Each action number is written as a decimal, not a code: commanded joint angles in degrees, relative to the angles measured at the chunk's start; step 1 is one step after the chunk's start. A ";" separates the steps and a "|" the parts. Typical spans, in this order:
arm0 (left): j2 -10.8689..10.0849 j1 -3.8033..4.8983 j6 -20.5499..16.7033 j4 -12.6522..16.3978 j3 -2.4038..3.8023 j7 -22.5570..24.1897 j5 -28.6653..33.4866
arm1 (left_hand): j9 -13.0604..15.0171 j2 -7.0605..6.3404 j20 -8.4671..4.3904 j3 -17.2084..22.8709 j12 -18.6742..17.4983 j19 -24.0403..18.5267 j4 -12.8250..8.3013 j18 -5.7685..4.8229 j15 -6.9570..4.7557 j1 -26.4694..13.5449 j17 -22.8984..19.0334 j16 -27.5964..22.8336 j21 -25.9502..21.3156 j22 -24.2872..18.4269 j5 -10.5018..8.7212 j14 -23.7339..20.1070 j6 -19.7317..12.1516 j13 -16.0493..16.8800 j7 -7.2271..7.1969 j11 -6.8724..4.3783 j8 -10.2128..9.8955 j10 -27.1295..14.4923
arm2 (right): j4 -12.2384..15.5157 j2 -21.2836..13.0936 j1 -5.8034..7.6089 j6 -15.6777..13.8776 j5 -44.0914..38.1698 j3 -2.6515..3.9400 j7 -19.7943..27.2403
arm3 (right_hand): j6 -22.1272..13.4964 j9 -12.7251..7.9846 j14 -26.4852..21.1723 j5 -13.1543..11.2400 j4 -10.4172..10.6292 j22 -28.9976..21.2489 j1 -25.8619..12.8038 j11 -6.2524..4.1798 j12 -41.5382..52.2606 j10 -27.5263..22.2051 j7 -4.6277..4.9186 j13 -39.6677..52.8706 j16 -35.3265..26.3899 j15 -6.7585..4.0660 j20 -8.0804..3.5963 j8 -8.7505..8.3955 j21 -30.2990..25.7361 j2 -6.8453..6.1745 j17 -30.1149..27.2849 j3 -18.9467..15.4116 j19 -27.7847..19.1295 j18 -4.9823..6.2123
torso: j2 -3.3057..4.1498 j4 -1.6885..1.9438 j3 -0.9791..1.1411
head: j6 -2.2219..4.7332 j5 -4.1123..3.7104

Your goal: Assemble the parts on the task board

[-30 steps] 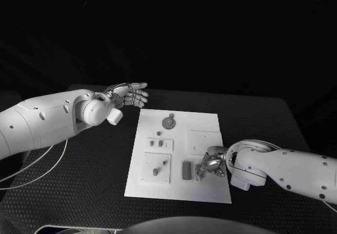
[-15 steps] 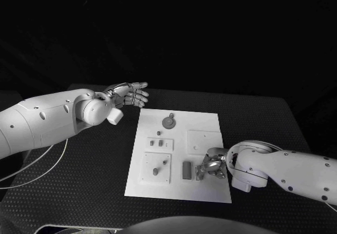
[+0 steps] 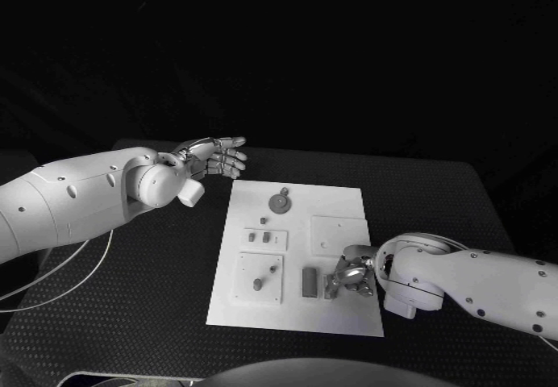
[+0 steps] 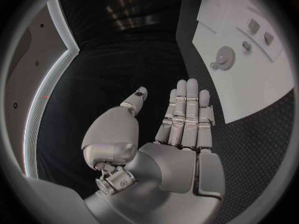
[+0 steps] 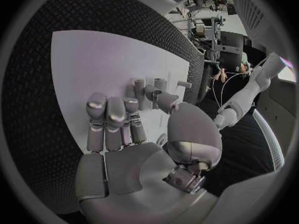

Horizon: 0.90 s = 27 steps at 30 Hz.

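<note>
The white task board [image 3: 349, 201] lies mid-table, also seen in the left wrist view [image 4: 261, 79]. On it are a round grey disc part [image 3: 279, 201] [image 4: 224, 56], a small peg [image 3: 263, 219], two small pieces [image 3: 258, 237], a sub-plate with pegs [image 3: 247, 298] and a grey block [image 3: 310, 282]. My right hand [image 3: 349, 276] is low over the board's near right part, just right of the block. Its fingers [image 5: 115, 117] are curled and its thumb [image 5: 167, 102] sits beside several upright grey parts [image 5: 146, 90]; nothing is gripped. My left hand [image 3: 214, 158] [image 4: 181, 129] hovers open beyond the board's far left corner.
A raised square plate [image 3: 337, 232] sits on the board just beyond my right hand. Black matting [image 3: 151, 274] surrounds the board on all sides. A white cable [image 3: 70, 270] trails under my left arm at the table's left.
My right hand has edged slightly toward the board's near edge. The left hand and the parts stay as they were.
</note>
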 commanded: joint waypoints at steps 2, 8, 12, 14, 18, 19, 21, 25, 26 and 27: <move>0.06 0.05 0.82 0.13 0.04 0.26 -0.31 | -0.09 -0.28 0.08 0.08 0.20 -0.08 0.34 0.55 -0.03 0.26 0.08 -0.32 -0.28 1.12 0.02 -0.45 0.39 -0.10 -0.06 -0.17 -0.27 -0.24 | 0.38 0.37 -0.13 0.68 0.51 -0.01 1.52 | 0.25 -0.15 0.10 -0.28 0.37 -0.07 -0.82 -0.38 0.11 0.13 -0.02 -0.10 0.16 -0.38 0.03 0.07 0.26 -0.21 -0.03 0.04 -0.29 3.32 | 0.00 0.03 -0.02 | 0.02 0.05; -0.01 0.05 0.88 0.16 0.04 0.20 -0.46 | -0.09 -0.28 0.08 0.08 0.20 -0.08 0.34 0.55 -0.03 0.28 0.08 -0.33 -0.28 1.12 0.02 -0.46 0.39 -0.11 -0.06 -0.17 -0.27 -0.24 | 0.56 0.37 -0.13 0.68 0.66 -0.01 1.98 | 0.22 -0.44 -0.01 -2.91 1.80 -0.31 -1.61 -0.39 0.07 0.08 -0.03 -0.12 0.00 -0.43 -0.02 0.11 0.37 -2.59 -0.04 0.12 -0.38 3.32 | 0.02 0.03 -0.04 | -0.11 0.12; 0.00 0.05 0.92 0.16 0.04 0.16 -0.46 | -0.09 -0.28 0.08 0.08 0.20 -0.08 0.34 0.55 -0.03 0.29 0.08 -0.33 -0.28 1.12 0.02 -0.46 0.39 -0.11 -0.06 -0.17 -0.28 -0.24 | 0.56 0.35 -0.13 0.07 0.59 -0.01 2.47 | 0.19 -0.49 -0.07 -3.38 2.15 -0.35 -1.93 -0.36 0.07 0.06 -0.02 -0.11 -0.09 -0.42 -0.02 0.12 0.42 -3.09 -0.10 -0.17 -0.37 3.32 | 0.01 0.00 -0.06 | -0.06 0.04; -0.02 0.05 0.87 0.16 0.04 0.11 -0.47 | -0.09 -0.28 0.08 0.08 0.20 -0.08 0.34 0.55 -0.03 0.29 0.08 -0.33 -0.28 1.12 0.02 -0.46 0.39 -0.11 -0.06 -0.17 -0.28 -0.24 | 0.52 0.36 -0.13 -0.14 0.59 -0.01 2.55 | 0.15 -0.51 -0.10 -4.45 2.58 -0.35 -2.87 -0.33 0.08 0.04 0.05 -0.10 -0.11 -0.39 0.05 0.12 0.48 -4.11 -0.11 -1.06 -0.36 3.31 | 0.01 0.01 -0.04 | -0.06 0.07; -0.05 0.05 0.93 0.18 0.04 0.09 -0.74 | -0.09 -0.25 0.08 0.09 0.20 -0.08 0.34 0.56 -0.03 0.32 0.08 -0.33 -0.28 1.12 0.02 -0.47 0.39 -0.11 -0.06 -0.17 -0.28 -0.25 | 0.45 0.35 -0.13 -0.01 0.43 -0.01 2.61 | -0.02 -0.45 -0.24 -4.88 3.19 -0.45 -3.86 -0.39 0.11 -0.07 -0.01 -0.06 -0.18 -0.48 -0.09 0.23 0.58 -5.80 -0.12 -3.21 -0.39 3.32 | -0.01 0.00 -0.03 | -0.03 0.05; -0.05 0.05 0.97 0.17 0.04 0.09 -0.74 | -0.09 -0.18 0.08 0.13 0.21 -0.08 0.34 0.56 -0.03 0.38 0.08 -0.33 -0.28 1.12 0.03 -0.47 0.39 -0.12 -0.06 -0.17 -0.28 -0.25 | 0.50 0.35 -0.13 0.03 0.41 -0.01 2.60 | -0.06 -0.44 -0.26 -4.88 3.13 -0.48 -3.64 -0.41 0.12 -0.08 -0.03 -0.05 -0.17 -0.50 -0.15 0.26 0.59 -5.84 -0.10 -3.39 -0.42 3.32 | -0.01 -0.01 -0.03 | -0.02 0.06; -0.05 0.05 0.94 0.16 0.04 0.09 -0.74 | -0.09 0.03 0.08 0.20 0.22 -0.08 0.35 0.57 -0.03 0.51 0.08 -0.33 -0.27 1.12 0.04 -0.47 0.40 -0.13 -0.07 -0.18 -0.27 -0.25 | 0.57 0.34 -0.13 0.19 0.38 -0.01 2.60 | -0.12 -0.41 -0.31 -4.87 2.95 -0.52 -3.20 -0.42 0.13 -0.11 -0.04 -0.04 -0.21 -0.54 -0.26 0.31 0.61 -5.80 -0.11 -3.75 -0.46 3.32 | -0.01 -0.02 -0.02 | -0.03 0.08; -0.02 0.05 0.94 0.18 0.04 0.09 -0.74 | -0.09 0.01 0.08 0.19 0.22 -0.08 0.35 0.57 -0.03 0.51 0.08 -0.33 -0.28 1.12 0.03 -0.47 0.40 -0.13 -0.06 -0.17 -0.28 -0.25 | 0.56 0.29 -0.13 0.27 0.35 -0.01 2.64 | -0.14 -0.40 -0.34 -4.87 2.93 -0.56 -2.93 -0.43 0.14 -0.11 -0.05 -0.03 -0.23 -0.55 -0.31 0.35 0.61 -5.66 -0.12 -3.92 -0.49 3.32 | 0.01 -0.02 0.01 | -0.07 0.12; -0.02 0.05 0.95 0.18 0.04 0.08 -0.74 | -0.10 -0.01 0.09 0.18 0.22 -0.09 0.35 0.57 -0.03 0.51 0.08 -0.33 -0.28 1.12 0.03 -0.47 0.40 -0.13 -0.06 -0.17 -0.28 -0.25 | 0.57 0.26 -0.13 0.27 0.34 -0.01 2.64 | -0.15 -0.40 -0.32 -4.87 2.93 -0.57 -2.90 -0.43 0.14 -0.12 -0.05 -0.03 -0.20 -0.55 -0.32 0.35 0.61 -5.65 -0.09 -3.95 -0.49 3.32 | 0.00 -0.01 -0.01 | -0.06 0.13; -0.02 0.05 0.95 0.18 0.04 0.08 -0.74 | -0.10 -0.01 0.09 0.17 0.22 -0.09 0.35 0.57 -0.03 0.51 0.08 -0.33 -0.28 1.12 0.03 -0.47 0.40 -0.13 -0.06 -0.17 -0.28 -0.25 | 0.57 0.22 -0.13 0.21 0.34 -0.01 2.65 | -0.15 -0.39 -0.33 -4.87 2.93 -0.58 -2.87 -0.43 0.14 -0.12 -0.05 -0.03 -0.21 -0.55 -0.32 0.35 0.60 -5.65 -0.10 -3.97 -0.50 3.32 | 0.00 -0.02 0.00 | -0.06 0.15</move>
